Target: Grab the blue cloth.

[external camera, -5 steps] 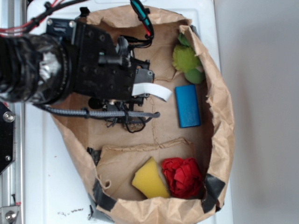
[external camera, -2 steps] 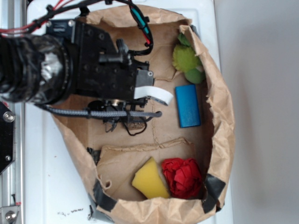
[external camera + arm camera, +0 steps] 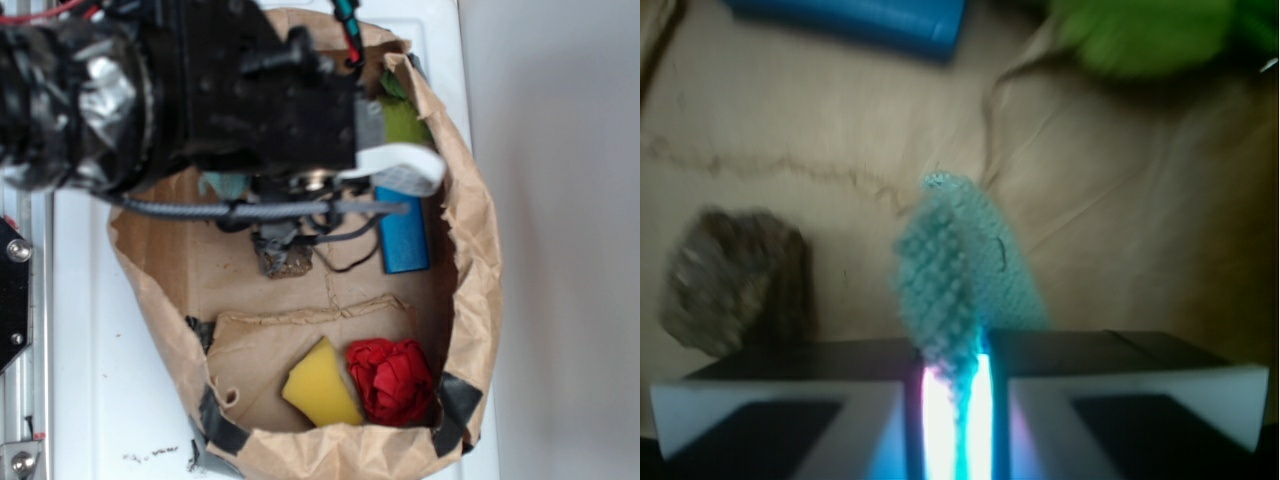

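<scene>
The blue cloth is a pale teal fuzzy piece bunched into a narrow fold. In the wrist view it hangs above the brown paper floor, pinched at its near end between the two jaws of my gripper, which is shut on it. In the exterior view the black arm fills the upper left and hides the fingers. Only a small teal patch of the cloth shows under the arm's lower edge.
Everything lies inside a brown paper bag with raised walls. A bright blue block and a green plush toy sit at the right. A yellow sponge and red cloth lie at the front. A brown lump is mid-floor.
The arm has risen toward the exterior camera and shifted right and up in the frame, now covering part of the green toy. A patch of teal cloth now shows beneath it.
</scene>
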Available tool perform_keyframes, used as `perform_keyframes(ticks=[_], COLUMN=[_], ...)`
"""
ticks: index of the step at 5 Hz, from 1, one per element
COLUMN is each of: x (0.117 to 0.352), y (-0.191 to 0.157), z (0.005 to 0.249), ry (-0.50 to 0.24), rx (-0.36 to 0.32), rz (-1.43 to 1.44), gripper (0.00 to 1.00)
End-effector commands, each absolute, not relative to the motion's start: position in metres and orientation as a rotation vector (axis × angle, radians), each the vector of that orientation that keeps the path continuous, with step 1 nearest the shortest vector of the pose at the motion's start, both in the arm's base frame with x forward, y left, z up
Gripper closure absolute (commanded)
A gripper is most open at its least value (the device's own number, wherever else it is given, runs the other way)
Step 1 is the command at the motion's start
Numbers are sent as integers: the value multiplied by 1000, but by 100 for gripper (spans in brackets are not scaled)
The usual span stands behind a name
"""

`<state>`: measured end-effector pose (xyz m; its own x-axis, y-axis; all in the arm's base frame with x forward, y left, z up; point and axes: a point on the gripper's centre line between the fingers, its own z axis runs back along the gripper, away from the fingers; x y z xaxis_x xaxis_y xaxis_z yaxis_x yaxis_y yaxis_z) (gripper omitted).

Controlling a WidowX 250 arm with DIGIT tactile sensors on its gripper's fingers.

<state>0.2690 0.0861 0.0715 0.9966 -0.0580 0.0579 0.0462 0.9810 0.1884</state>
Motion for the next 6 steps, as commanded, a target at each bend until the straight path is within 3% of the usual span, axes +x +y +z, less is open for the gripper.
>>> perform_keyframes(ticks=[1,3,6], x=[279,270,278], y=[99,84,25], z=[135,171,181], ry=[-107,-129,-235], rx=[89,-34,-70], rz=[33,10,-15], gripper=[100,100,100])
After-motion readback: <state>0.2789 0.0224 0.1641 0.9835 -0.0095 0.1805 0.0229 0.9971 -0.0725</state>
